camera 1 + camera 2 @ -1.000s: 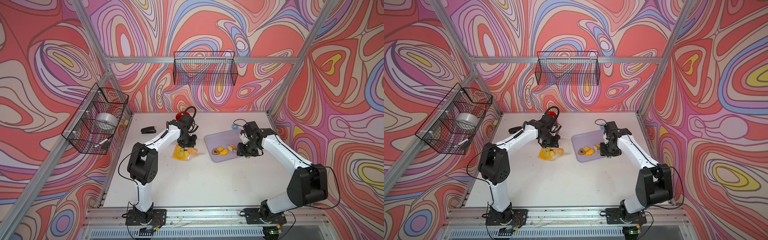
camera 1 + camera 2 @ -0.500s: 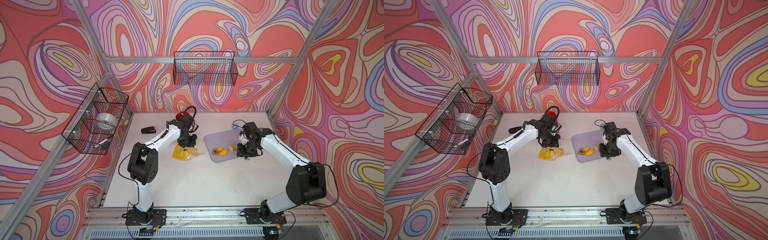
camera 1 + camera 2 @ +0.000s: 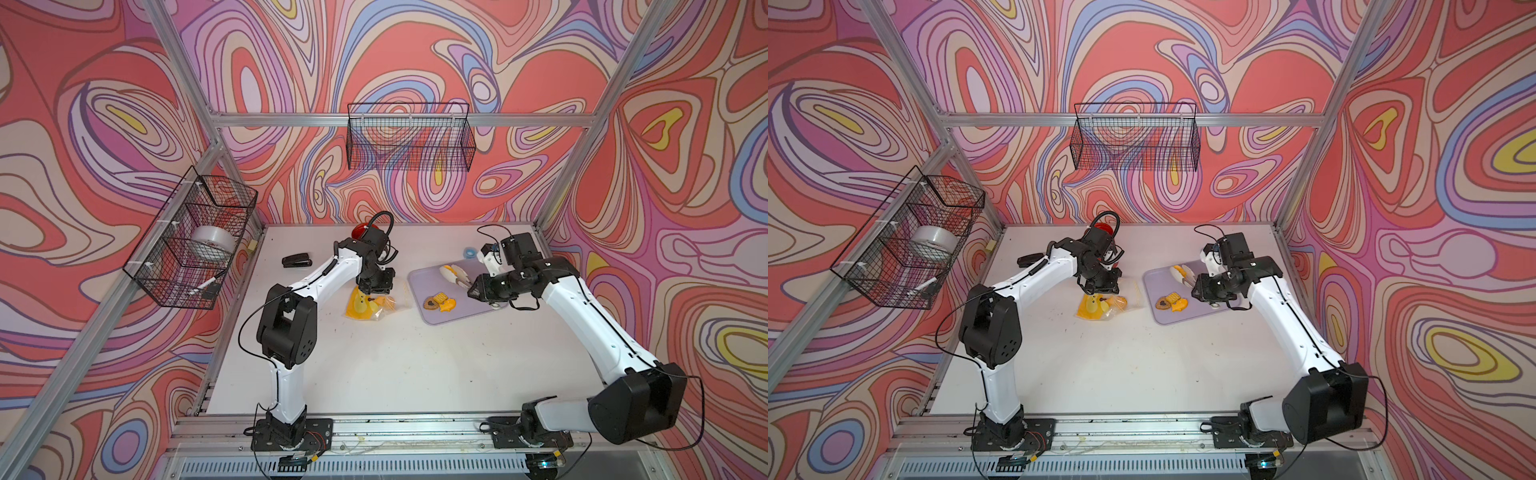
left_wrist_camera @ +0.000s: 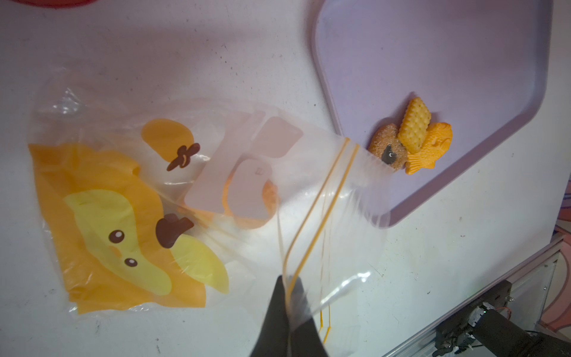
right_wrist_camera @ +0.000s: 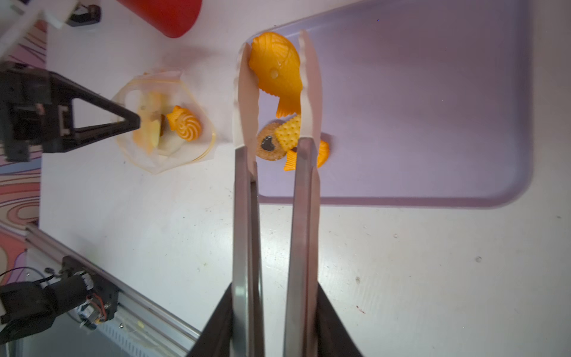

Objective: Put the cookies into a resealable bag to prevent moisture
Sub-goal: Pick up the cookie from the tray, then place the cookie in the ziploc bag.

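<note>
Cookies [image 3: 439, 302]: three on lilac tray [image 3: 457, 314].
Desk [image 3: 395, 365]: white, scuffed.
Walls [image 3: 415, 62]: swirl-patterned.
Left gripper [image 4: 289, 282]: pinching resealable bag [image 4: 129, 216].
Right gripper [image 5: 275, 298]: clamping tongs [image 5: 244, 216].

The tongs [image 5: 245, 216] have pinched and lifted an orange fish cookie [image 5: 276, 71].

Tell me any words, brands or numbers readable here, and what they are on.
None can be read. The resealable bag carries only a cartoon face and white label squares; one square has a tiny mark, too small to read. The cookies, lilac tray and tongs show no lettering.
</note>
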Action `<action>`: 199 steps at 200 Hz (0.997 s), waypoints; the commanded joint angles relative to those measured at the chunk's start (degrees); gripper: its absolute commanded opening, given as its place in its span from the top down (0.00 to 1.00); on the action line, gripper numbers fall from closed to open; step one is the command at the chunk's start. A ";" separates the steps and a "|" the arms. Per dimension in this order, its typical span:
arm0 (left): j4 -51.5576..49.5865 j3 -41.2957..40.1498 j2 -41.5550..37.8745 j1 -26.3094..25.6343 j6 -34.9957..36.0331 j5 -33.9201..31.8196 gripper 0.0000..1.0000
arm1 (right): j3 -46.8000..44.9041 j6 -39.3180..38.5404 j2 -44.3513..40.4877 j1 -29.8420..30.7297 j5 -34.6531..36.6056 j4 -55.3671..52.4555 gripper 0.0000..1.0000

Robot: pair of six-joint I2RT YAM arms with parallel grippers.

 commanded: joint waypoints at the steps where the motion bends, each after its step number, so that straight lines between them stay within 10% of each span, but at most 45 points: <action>1: -1.33 1.63 0.73 -0.37 0.60 0.67 1.00 | -0.18 -1.41 -0.80 2.61 -9.04 2.31 0.73; 126: -1.87 1.89 -0.17 -0.81 1.46 0.73 1.00 | -3.35 5.60 10.56 13.98 -11.19 16.46 0.72; 199: -1.44 0.91 -1.37 -0.66 1.59 -0.20 1.00 | 0.26 6.39 14.83 14.51 -10.10 18.06 0.54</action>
